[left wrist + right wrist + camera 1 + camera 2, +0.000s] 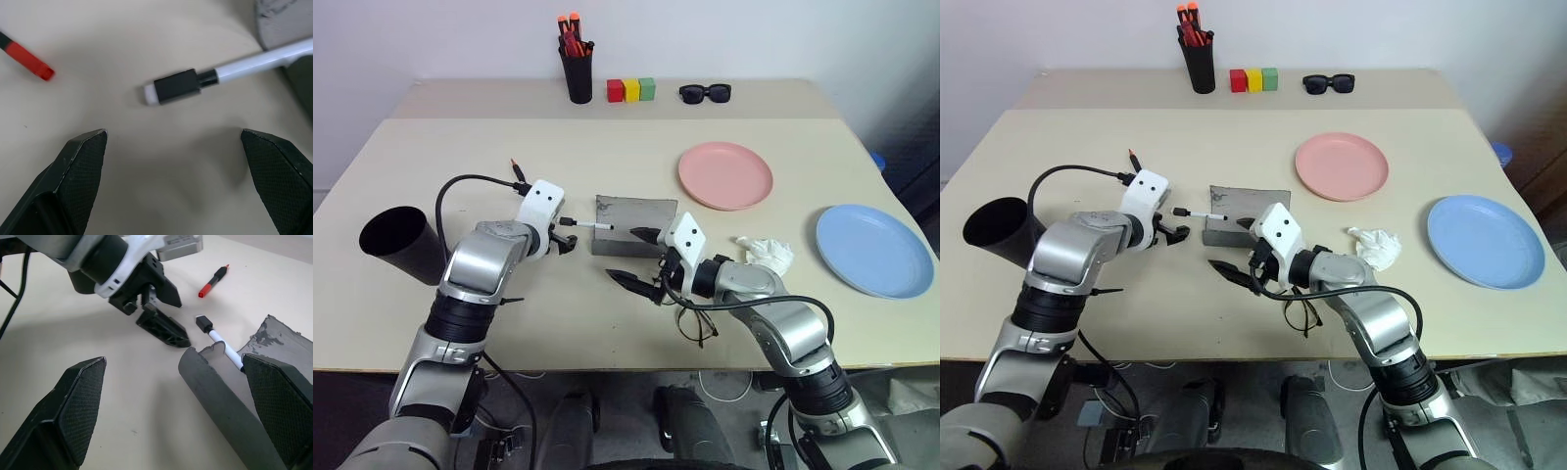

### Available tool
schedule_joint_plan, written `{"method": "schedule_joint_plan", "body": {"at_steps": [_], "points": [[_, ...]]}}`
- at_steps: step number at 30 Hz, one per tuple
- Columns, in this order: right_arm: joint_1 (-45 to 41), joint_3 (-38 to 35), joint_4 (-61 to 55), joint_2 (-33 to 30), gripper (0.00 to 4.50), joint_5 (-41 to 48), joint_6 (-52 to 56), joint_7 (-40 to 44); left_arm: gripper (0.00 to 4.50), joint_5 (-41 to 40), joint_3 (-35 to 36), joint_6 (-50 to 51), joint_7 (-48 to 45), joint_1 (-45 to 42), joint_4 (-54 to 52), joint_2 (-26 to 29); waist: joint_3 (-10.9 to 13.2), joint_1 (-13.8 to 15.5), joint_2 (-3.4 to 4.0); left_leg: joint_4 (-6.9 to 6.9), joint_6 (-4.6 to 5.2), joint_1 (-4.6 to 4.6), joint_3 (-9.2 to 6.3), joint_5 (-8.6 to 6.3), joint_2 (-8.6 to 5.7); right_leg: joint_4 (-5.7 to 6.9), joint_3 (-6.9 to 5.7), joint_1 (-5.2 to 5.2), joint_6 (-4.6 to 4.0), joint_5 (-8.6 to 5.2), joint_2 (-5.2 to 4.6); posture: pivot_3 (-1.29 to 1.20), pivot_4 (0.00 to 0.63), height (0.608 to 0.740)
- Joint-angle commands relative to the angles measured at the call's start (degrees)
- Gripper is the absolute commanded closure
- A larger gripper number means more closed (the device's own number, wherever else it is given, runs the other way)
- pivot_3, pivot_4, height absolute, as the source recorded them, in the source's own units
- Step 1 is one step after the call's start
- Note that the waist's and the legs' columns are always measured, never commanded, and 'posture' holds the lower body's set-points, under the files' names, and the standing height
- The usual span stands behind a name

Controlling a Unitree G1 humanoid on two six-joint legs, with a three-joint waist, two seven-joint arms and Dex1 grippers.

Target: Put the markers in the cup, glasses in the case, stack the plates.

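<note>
Left gripper (173,142) hangs spread wide and empty just above the table (607,127), its black fingers (80,164) straddling bare surface just short of the black cap of the white marker (589,225). That marker lies flat, cap toward the left gripper, far end resting against the near-left edge of the grey case (636,223). The red marker (518,168) lies a little farther back on the table, partly behind the left wrist housing and its cable in the head views. The wide black cup (393,242) stands upright near the table's left edge, mouth up, well apart from both markers. Right gripper (633,257) is also spread and holds nothing; it hovers over the near edge of the case, one finger above the case and one in front of it. The case's flap stands up between the right fingers in the right wrist view. The wire-frame glasses (697,323) rest on the table under the right forearm, near the front edge. A crumpled white tissue (767,253) sits just beyond that arm. Pink plate (724,174) and light blue plate (873,249) lie apart, unstacked, on the right side. Along the back: a tall pen cup (578,73) with orange-capped pens, three coloured blocks (630,90), black sunglasses (705,93).
</note>
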Motion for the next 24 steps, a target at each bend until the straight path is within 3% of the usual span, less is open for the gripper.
{"method": "schedule_joint_plan", "body": {"at_steps": [1, 9, 16, 23, 24], "points": [[-0.86, -0.09, -1.76, 0.45, 0.00, 0.46, -1.01, 0.32, 0.03, -0.85, 0.49, -3.19, -1.93, -0.18, -2.06, 1.85, 0.00, 0.06, 0.00, 0.00, 0.00, 0.00, 0.01, 0.00, 0.00, 0.00, 0.00, 0.00, 0.00, 0.00, 0.00, 0.00, 0.150, 0.740], [-1.43, 0.02, -1.12, 0.86, 0.00, 0.21, -1.08, 0.19, 0.03, 1.84, -6.49, -15.85, -8.32, -5.84, 9.09, 5.47, 0.00, 0.24, 0.00, 0.01, 0.00, -0.03, 0.03, 0.00, -0.01, -0.03, 0.00, -0.01, -0.02, -0.01, 0.00, 0.00, 0.150, 0.740], [-0.87, -0.57, -1.78, 0.23, 0.00, 0.15, -1.27, 0.08, 0.03, 2.78, -11.87, -26.64, -21.70, -14.89, 27.38, 4.45, 0.00, 0.19, 0.00, 0.01, 0.00, -0.09, 0.06, 0.00, -0.02, -0.07, -0.01, -0.04, -0.01, -0.01, 0.00, 0.00, 0.150, 0.740], [-1.35, -5.20, -3.58, -6.25, 0.00, 2.01, -0.05, 3.33, 0.03, 7.91, -16.96, -38.00, -32.48, -22.12, 46.61, 2.44, 0.00, 0.25, 0.00, 0.03, 0.02, -0.12, 0.07, 0.00, -0.02, -0.08, -0.01, -0.05, 0.00, -0.01, 0.01, 0.00, 0.150, 0.740], [-1.28, -6.07, -3.93, -7.52, 0.00, 2.27, 0.26, 3.71, 0.27, 8.64, -17.12, -39.43, -33.15, -22.68, 48.40, 2.21, 0.00, 0.25, -0.01, 0.03, 0.02, -0.12, 0.08, -0.01, -0.02, -0.08, -0.01, -0.05, 0.00, -0.01, 0.01, 0.00, 0.150, 0.740]]}}
